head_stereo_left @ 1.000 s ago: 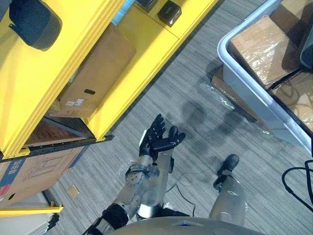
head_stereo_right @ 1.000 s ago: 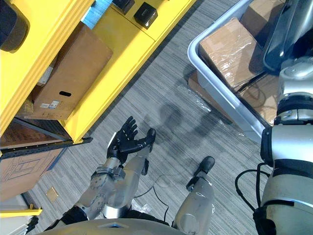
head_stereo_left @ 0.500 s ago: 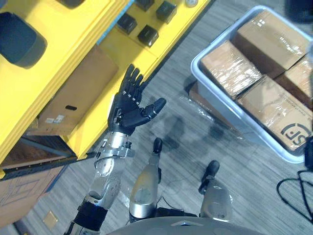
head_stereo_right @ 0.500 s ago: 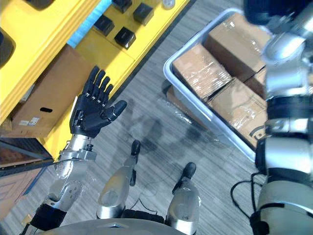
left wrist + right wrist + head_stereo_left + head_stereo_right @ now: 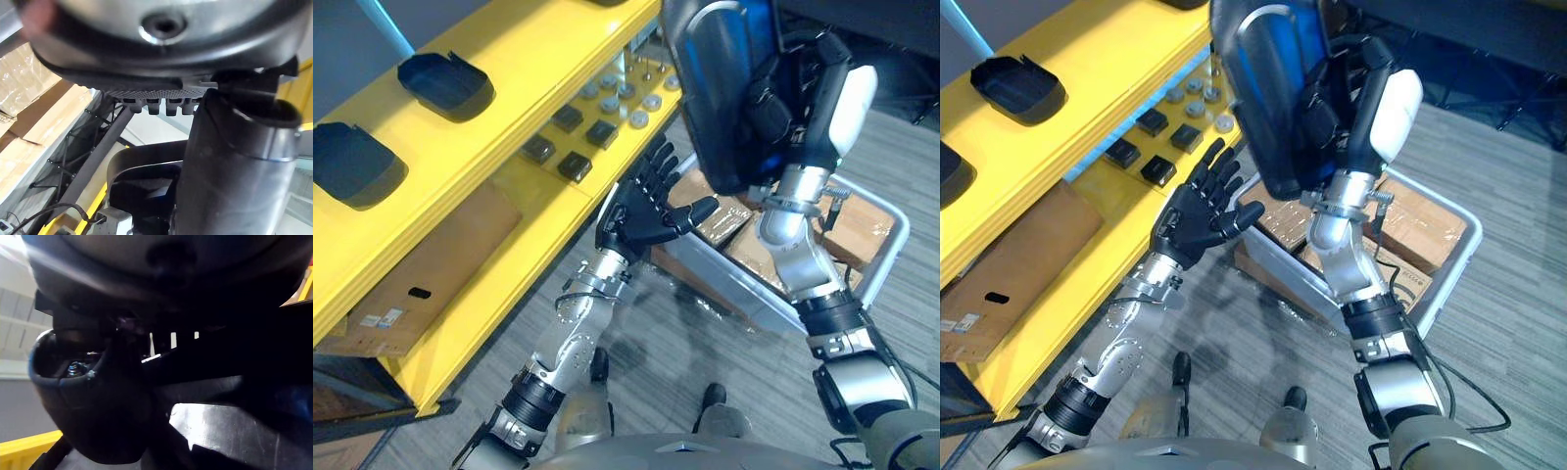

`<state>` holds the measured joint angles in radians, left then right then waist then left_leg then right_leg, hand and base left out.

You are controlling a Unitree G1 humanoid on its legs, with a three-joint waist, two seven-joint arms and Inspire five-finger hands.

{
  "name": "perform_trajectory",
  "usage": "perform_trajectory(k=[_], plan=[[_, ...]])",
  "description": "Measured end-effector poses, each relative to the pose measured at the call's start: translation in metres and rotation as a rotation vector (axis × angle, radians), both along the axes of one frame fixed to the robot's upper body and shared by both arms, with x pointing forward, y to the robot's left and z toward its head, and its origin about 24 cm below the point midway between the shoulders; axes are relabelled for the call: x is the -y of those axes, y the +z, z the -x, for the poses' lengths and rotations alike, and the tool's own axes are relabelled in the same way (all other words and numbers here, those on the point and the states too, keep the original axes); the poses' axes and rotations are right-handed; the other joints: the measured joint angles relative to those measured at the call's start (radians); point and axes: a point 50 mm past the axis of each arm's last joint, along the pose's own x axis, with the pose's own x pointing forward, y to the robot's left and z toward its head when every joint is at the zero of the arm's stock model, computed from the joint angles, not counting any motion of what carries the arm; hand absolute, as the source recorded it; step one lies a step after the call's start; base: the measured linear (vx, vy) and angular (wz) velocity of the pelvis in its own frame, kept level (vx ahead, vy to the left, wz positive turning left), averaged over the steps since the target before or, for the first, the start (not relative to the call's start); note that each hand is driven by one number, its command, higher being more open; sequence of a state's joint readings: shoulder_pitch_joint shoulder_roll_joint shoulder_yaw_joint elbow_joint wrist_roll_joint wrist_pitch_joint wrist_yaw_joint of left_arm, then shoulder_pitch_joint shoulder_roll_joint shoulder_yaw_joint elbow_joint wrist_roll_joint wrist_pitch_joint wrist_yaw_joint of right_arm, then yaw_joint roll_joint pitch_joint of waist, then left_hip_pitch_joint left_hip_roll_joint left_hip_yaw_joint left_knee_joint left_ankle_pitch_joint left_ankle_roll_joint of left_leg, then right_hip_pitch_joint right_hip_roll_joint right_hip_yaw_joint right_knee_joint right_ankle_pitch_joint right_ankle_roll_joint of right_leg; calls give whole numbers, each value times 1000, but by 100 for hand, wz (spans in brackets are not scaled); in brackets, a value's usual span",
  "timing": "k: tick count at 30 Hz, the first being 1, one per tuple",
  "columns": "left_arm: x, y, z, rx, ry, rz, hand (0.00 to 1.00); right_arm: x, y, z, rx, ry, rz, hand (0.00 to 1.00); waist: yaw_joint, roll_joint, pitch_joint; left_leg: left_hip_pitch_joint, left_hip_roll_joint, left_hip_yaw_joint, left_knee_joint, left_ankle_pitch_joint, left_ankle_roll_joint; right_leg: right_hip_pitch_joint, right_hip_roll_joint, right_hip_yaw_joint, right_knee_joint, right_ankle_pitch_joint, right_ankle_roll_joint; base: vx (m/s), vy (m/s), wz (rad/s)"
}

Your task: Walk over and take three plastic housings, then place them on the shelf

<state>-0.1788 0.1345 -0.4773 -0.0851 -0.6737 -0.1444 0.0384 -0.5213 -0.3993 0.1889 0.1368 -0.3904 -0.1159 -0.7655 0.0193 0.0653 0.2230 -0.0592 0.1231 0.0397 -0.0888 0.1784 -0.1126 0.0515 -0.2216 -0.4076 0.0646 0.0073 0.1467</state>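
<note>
My right hand [image 5: 803, 108] is raised high and shut on a large dark plastic housing [image 5: 724, 88] with a blue sheen; its fingers curl round the housing's edge, and the white cover on the back of the hand lies alongside. My left hand [image 5: 641, 206] is open, palm facing inward, fingers straight, just below and left of the held housing and apart from it. Two more black housings [image 5: 445, 83] [image 5: 352, 162] lie on the top board of the yellow shelf [image 5: 509, 117] at the left.
The shelf's lower board carries several small black blocks [image 5: 573, 164] and round silver parts [image 5: 636, 103]. A cardboard box [image 5: 421, 264] sits on it. A grey bin [image 5: 724, 289] of wrapped cardboard boxes stands on the carpet under my hands.
The camera has swung upward. My left hand rose from near the floor to shelf height. My right hand, holding the housing, has come into view, held high.
</note>
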Motion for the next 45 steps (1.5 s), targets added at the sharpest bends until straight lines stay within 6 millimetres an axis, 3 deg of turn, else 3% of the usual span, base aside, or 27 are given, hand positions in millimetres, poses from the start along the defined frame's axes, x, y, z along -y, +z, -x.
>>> perform_trajectory(k=[8, 16, 17, 25, 33, 40, 41, 45], plan=[[-4, -3, -2, -48, 51, 6, 100, -27, -34, 6, -143, 142, -7, 0, 7, -37, -36, -1, 9, 40, -1, -18, 5, 2, 15, 23, -58, 39, -3, -87, 13, -10], [-10, -3, -6, -134, 43, 174, 100, -41, -53, 13, -228, 227, 12, 0, 5, -42, -58, -3, 7, 47, 0, -7, 16, 2, 15, 26, -74, 58, -3, -3, 0, -2], [-11, -2, -7, -135, 49, 184, 0, -43, -56, 14, -230, 239, 5, 0, 5, -44, -63, -3, 7, 48, 0, -5, 16, 2, 15, 26, -75, 59, -2, 35, -18, -3], [-17, -6, -10, -202, 88, 240, 0, -55, -69, 19, -268, 288, -22, 0, 3, -47, -110, -1, 7, 51, 0, -3, 14, 3, 15, 29, -76, 60, -3, 8, -8, -1], [-36, -32, -18, -312, 185, 252, 0, -71, -79, 30, -259, 360, -30, 0, -1, -51, -117, 10, 10, 63, -1, -15, 4, 0, 15, 40, -77, 52, -6, -55, -5, -4], [-46, -36, -11, -262, 269, 231, 0, -84, -82, 37, -273, 407, -71, 0, 0, -86, -145, 8, 9, 65, 0, -21, 4, 0, 15, 39, -82, 56, -11, -5, -1, -1], [-47, -35, -11, -246, 288, 218, 0, -85, -81, 38, -268, 413, -77, 100, 1, -90, -148, 8, 8, 65, 3, -22, 3, 1, 15, 39, -82, 56, -12, 0, 0, 0], [-49, -30, -11, -203, 342, 183, 0, -88, -82, 44, -257, 430, -110, 100, 0, -91, -149, 8, 8, 66, 3, -18, 8, 3, 15, 39, -82, 55, -14, 0, 0, 0]])
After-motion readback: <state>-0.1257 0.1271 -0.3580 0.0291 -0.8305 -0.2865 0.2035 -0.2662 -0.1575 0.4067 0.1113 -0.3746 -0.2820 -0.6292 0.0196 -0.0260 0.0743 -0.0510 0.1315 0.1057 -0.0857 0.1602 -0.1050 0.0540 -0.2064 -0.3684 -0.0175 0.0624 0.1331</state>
